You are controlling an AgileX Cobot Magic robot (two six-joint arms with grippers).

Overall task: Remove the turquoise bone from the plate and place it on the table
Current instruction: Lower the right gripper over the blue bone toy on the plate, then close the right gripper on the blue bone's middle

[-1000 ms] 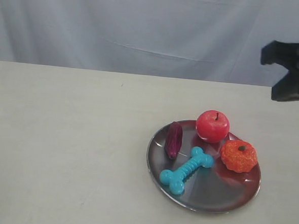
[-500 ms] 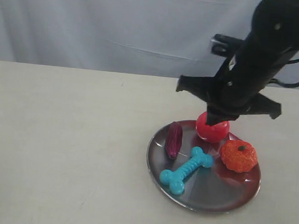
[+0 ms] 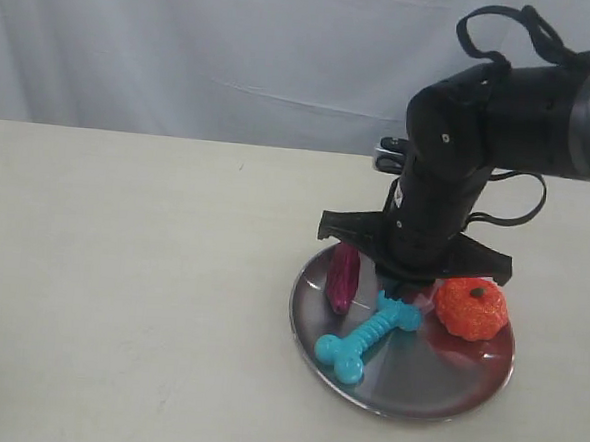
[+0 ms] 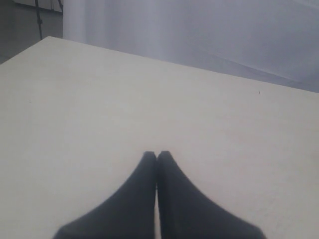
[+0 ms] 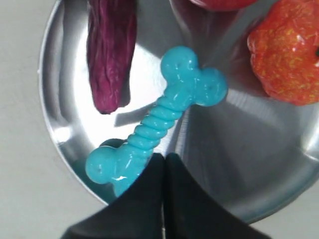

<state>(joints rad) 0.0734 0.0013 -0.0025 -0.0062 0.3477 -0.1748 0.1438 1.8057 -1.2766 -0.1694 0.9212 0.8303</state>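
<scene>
Hanging over the turquoise bone (image 5: 155, 119) is the right claw (image 5: 163, 156) (closed).

We see a rounded black right arm (image 3: 481, 122) with looped black cables (image 3: 529, 12); left gripper (image 4: 157, 155) and right gripper (image 5: 164, 157) are dark wedges.

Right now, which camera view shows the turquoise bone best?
The right wrist view: the turquoise bone fills the middle, ribs and both knobbed ends sharp, though the right gripper overlaps one end. The exterior view shows it smaller, lying on the plate. The left wrist view shows none of it.
</scene>
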